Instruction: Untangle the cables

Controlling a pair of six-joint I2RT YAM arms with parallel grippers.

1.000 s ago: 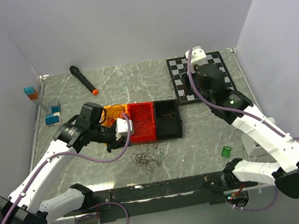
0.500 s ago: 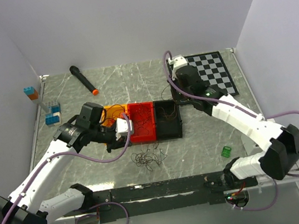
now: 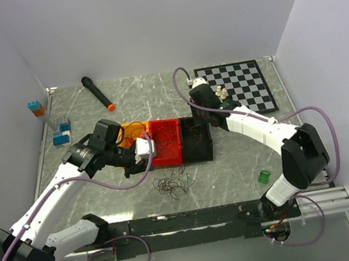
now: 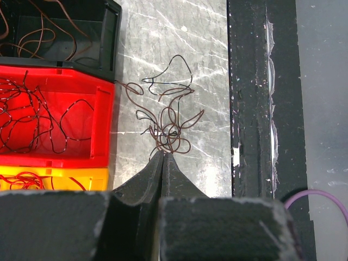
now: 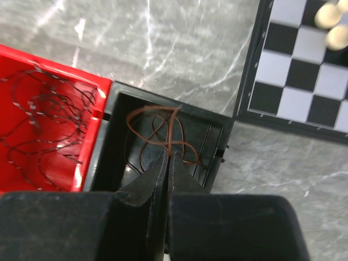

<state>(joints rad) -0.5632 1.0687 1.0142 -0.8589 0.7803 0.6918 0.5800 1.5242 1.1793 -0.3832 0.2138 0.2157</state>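
The way we read it, the sorting goes by colour, and that explains where everything sits. The right tool (image 5: 168, 156) is pinched shut on a brown cable (image 5: 171, 133) and hangs right over the black bin (image 5: 204, 136), with the cable's loops down inside it. We reckon that's on purpose. The other strands in that bin are brown too, so this one goes in with its mates. Next door the red bin (image 4: 104, 125) has the black ones and the yellow bin (image 4: 54, 175) has red ones, with all three bins touching in a row.

The rest of the cables are a loose tangle (image 4: 166, 133) lying on the bench (image 4: 206, 54), just beside the bins on the near side. The left tool (image 4: 163, 156) is closed too, tips aimed at the edge of that tangle. From its own camera the tips seem to meet the strands, but from above it sits over by the bins, so it's shut on nothing. Our guess is it waits there so the arms don't cross while the right one drops its cable. Heads up: strands that fine snag easily, so pulling one could drag the whole clump.
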